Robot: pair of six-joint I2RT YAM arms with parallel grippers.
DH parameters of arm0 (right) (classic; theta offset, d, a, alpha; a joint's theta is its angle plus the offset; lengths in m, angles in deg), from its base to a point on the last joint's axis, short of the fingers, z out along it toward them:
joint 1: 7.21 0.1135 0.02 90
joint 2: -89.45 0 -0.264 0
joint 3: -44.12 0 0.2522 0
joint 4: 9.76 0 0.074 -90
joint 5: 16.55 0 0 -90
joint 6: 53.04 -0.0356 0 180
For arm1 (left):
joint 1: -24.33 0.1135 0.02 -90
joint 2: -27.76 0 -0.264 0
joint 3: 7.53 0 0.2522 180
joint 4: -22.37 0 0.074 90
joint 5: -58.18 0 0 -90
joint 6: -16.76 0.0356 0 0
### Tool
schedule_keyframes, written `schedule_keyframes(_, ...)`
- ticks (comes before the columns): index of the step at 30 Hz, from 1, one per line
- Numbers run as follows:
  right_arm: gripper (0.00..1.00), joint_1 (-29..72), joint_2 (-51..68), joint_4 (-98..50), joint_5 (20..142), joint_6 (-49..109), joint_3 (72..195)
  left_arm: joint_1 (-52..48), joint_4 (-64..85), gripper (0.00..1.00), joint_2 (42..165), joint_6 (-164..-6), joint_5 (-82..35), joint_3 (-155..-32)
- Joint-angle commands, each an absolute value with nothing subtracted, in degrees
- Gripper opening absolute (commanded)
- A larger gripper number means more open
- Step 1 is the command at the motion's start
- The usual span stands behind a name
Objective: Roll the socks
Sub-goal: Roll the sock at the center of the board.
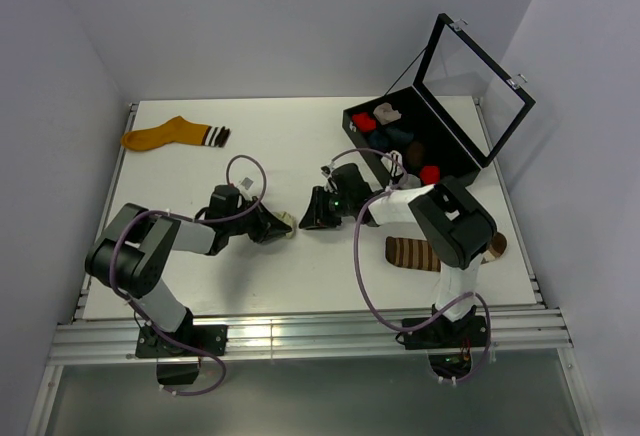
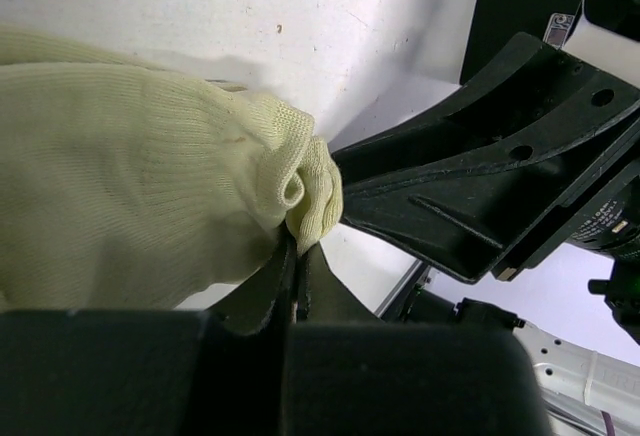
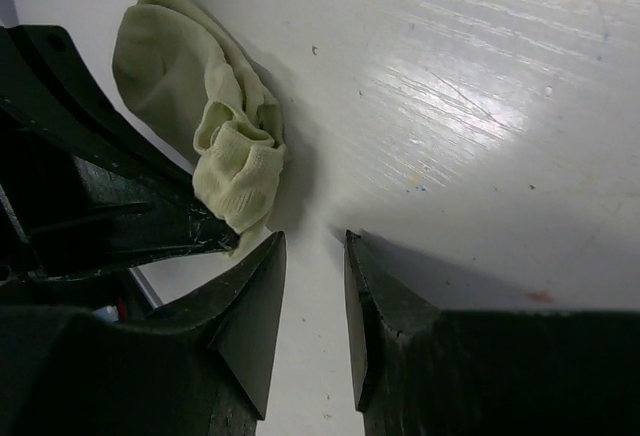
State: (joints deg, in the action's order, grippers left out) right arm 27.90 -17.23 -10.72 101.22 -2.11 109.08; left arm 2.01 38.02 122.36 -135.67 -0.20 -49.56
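A short cream sock (image 2: pixel 130 186) lies on the white table, small in the top view (image 1: pixel 288 223). My left gripper (image 2: pixel 298 248) is shut on its bunched edge. The same sock (image 3: pixel 190 86) sits at the upper left of the right wrist view, with the left gripper's fingers (image 3: pixel 130 221) pinching its folded end. My right gripper (image 3: pixel 315 241) stands open just beside that end, with only bare table between its fingers. In the top view the two grippers, left (image 1: pixel 282 228) and right (image 1: pixel 304 220), meet at the table's middle. A brown striped sock (image 1: pixel 412 253) lies flat under the right arm.
An orange sock (image 1: pixel 165 135) with a striped cuff lies at the back left. An open black case (image 1: pixel 455 146) at the back right holds several rolled socks, red ones (image 1: pixel 363 123) among them. The right gripper's black body (image 2: pixel 480 186) fills the right of the left wrist view.
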Motion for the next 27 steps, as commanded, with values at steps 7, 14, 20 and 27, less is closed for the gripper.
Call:
schedule_keyframes(7,0.38,28.30,-21.47,-3.48,104.91,-5.66,111.58,2.54,42.01,0.00,123.91,-136.52,1.49,-48.18)
schedule_keyframes(14,0.37,28.47,-23.49,-1.64,106.15,-6.55,112.19,2.63,44.12,0.00,125.75,-137.40,2.72,-47.74)
schedule_keyframes(20,0.37,28.56,-24.81,-4.27,105.62,-5.40,113.33,2.63,44.56,0.00,126.19,-137.40,3.25,-48.01)
schedule_keyframes(27,0.37,29.97,-27.62,-9.89,103.34,-1.37,116.85,2.63,45.96,0.00,127.51,-137.75,4.13,-47.92)
